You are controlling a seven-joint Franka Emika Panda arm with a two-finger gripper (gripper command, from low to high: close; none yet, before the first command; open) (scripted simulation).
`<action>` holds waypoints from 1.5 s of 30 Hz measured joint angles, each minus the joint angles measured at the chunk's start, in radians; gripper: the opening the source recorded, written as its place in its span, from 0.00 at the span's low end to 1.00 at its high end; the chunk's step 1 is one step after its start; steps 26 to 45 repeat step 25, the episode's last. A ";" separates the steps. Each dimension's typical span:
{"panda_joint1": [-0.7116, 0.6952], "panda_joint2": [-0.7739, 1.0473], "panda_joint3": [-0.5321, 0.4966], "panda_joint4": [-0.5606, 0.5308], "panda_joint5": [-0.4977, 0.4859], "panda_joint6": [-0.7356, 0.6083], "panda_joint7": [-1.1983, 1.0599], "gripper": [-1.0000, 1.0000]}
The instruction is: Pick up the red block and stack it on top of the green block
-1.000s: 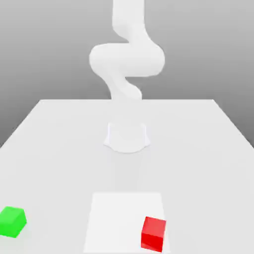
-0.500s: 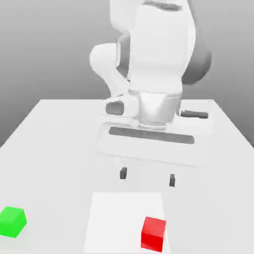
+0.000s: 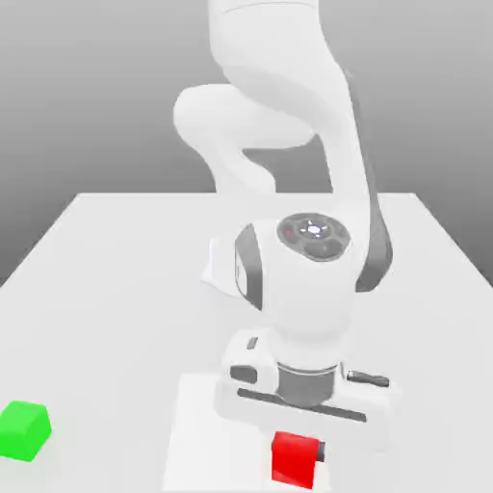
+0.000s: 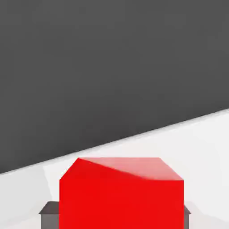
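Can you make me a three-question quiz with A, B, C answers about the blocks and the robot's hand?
1. Where is the green block?
A. At the exterior view's left, near the table's front edge
B. On top of the red block
C. Beside the robot's base

2. How many blocks are on the table?
A. One
B. Two
C. Four

3. What is the red block doing?
A. Sitting on the green block
B. Hanging high in the air
C. Resting low with the gripper down around it

Answers: 1 A, it sits alone at the left front. 2 B, one green and one red. 3 C, dark fingers show at both its sides in the hand view.
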 joint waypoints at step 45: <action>-0.408 -0.039 -0.287 0.109 0.289 -0.149 0.143 1.00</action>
